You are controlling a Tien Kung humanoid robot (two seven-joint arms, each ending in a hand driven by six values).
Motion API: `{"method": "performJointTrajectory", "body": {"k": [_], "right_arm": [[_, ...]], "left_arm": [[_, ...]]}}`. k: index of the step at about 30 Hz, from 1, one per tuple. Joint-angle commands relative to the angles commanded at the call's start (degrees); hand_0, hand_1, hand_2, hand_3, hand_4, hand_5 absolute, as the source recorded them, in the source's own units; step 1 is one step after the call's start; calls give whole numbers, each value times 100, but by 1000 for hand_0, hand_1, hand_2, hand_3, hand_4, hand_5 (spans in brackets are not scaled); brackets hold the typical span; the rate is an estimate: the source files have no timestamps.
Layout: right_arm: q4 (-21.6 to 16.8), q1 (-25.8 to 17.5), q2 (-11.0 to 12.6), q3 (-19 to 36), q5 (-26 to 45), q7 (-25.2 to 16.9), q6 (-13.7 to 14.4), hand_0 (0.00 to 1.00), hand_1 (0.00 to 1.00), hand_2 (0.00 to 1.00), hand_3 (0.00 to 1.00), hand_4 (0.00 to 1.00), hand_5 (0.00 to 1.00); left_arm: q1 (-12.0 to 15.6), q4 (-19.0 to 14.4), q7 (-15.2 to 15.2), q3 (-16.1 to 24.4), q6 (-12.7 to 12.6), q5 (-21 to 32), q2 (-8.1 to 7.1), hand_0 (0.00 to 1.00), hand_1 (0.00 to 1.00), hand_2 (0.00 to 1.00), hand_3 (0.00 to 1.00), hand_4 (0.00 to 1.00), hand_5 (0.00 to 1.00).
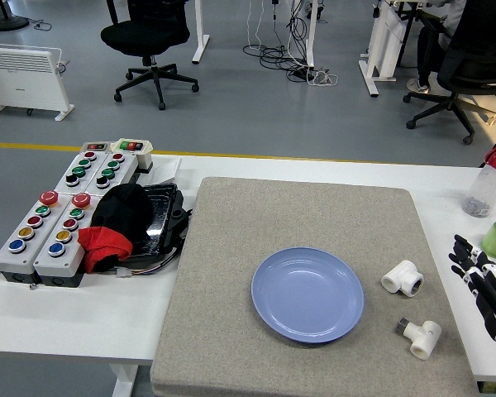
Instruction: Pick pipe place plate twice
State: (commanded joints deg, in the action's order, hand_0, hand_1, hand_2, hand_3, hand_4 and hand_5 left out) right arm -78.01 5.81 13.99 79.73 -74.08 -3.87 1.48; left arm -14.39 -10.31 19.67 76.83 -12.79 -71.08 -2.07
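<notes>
On your left, several button boxes (58, 211) are sitting beside a black and red cap (116, 227). The blue plate (307, 294) is lying empty on the grey mat (231, 331). Two white pipe fittings (403, 278) (420, 337) are waiting right of it. The right hand (484, 281) is resting at the edge, fingers spread, holding nothing

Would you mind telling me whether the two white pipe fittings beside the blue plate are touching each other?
Apart. The head view shows bare grey mat between the upper pipe fitting and the lower pipe fitting.
</notes>
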Motion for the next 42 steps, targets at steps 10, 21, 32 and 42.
{"method": "performJointTrajectory", "body": {"k": [10,21,32,42], "right_arm": [[27,78,-13,-315,-1949,28,415,998,969,998,998,857,411],[689,668,-14,-886,-2342,116,845,998,968,998,998,854,402],[1394,1297,32,-1512,-1983,-70,1095,998,952,998,989,849,407],[1915,1628,-35,-1768,-1910,-152,1154,955,900,966,931,840,403]], "left_arm": [[11,-1,4,-7,5,-11,3,711,741,719,656,399,998],[34,-5,15,-22,13,-3,9,712,741,718,656,398,998],[24,-4,14,-48,19,48,12,713,741,717,655,399,998],[-4,-5,10,-80,25,93,19,717,741,717,654,399,998]]}}
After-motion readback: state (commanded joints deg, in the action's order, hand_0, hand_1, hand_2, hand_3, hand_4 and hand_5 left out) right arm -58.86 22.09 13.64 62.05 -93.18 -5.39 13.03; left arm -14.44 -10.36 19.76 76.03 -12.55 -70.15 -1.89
